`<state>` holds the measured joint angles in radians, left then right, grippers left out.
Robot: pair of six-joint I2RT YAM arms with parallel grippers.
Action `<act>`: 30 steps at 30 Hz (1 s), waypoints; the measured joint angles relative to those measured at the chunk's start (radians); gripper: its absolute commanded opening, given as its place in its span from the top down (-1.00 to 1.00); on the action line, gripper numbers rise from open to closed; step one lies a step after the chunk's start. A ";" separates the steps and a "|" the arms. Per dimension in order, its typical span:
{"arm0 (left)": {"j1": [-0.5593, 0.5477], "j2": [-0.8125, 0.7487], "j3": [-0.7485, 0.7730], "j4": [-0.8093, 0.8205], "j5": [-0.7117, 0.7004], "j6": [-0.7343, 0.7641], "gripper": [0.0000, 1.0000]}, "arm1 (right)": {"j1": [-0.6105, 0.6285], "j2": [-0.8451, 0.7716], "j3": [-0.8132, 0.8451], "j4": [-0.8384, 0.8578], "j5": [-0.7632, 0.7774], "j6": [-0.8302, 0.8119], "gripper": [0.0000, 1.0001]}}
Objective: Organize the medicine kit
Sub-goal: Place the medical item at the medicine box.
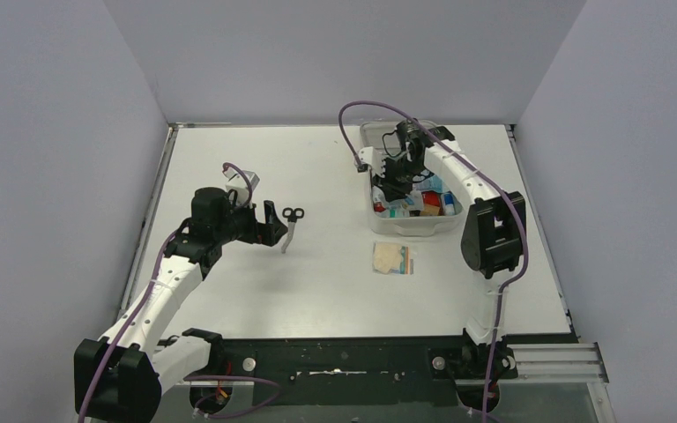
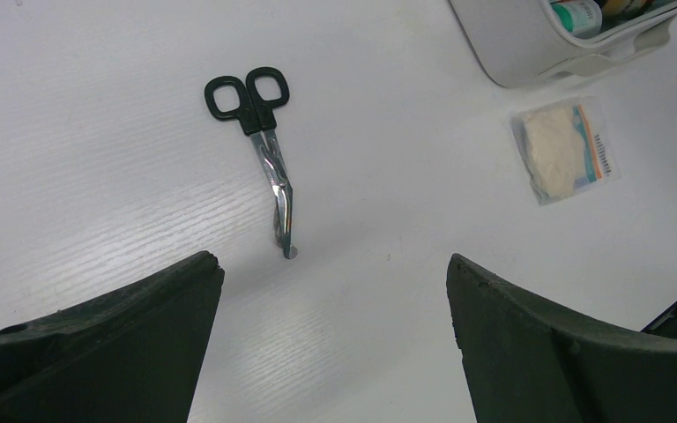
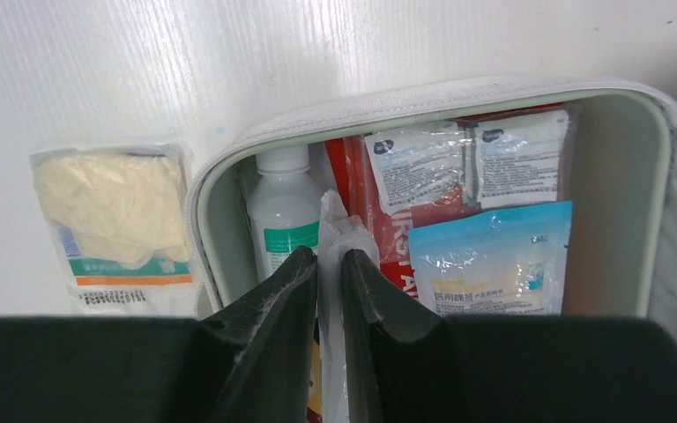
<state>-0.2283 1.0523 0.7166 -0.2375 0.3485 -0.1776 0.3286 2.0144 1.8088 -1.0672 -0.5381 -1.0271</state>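
The medicine kit (image 1: 414, 231), a pale grey-white box, lies open at the back right with its lid behind it. My right gripper (image 3: 330, 256) hangs over its inside (image 3: 405, 101), shut on a thin clear plastic packet (image 3: 337, 225) that stands up between the fingers. In the box are a white bottle (image 3: 284, 216), a red pouch (image 3: 388, 238), a blue packet (image 3: 494, 256) and two clear sachets (image 3: 414, 163). My left gripper (image 2: 332, 262) is open and empty, low over the table just short of the tip of black-handled scissors (image 2: 269, 159).
A clear packet of cream gauze (image 1: 393, 258) lies on the table just in front of the kit, and the same packet (image 3: 115, 216) shows in the right wrist view. The scissors (image 1: 290, 227) lie left of centre. Grey walls close in the table on three sides.
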 measured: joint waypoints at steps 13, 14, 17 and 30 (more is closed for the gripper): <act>0.000 0.000 0.000 0.000 0.005 0.000 -0.95 | 0.000 -0.053 0.011 -0.044 -0.063 0.016 0.64; 0.000 0.000 0.000 0.000 0.006 0.000 -0.95 | 0.000 -0.050 0.019 -0.054 -0.072 0.014 0.63; 0.000 0.000 0.000 0.000 0.007 0.000 -0.95 | -0.004 -0.030 0.038 -0.070 -0.110 0.007 0.62; 0.000 0.000 0.000 -0.002 0.006 0.001 -0.95 | -0.064 0.138 0.111 -0.114 -0.193 -0.032 -0.01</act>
<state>-0.2287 1.0523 0.7166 -0.2398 0.3546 -0.1768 0.2649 2.1529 1.9198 -1.1816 -0.7311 -1.0592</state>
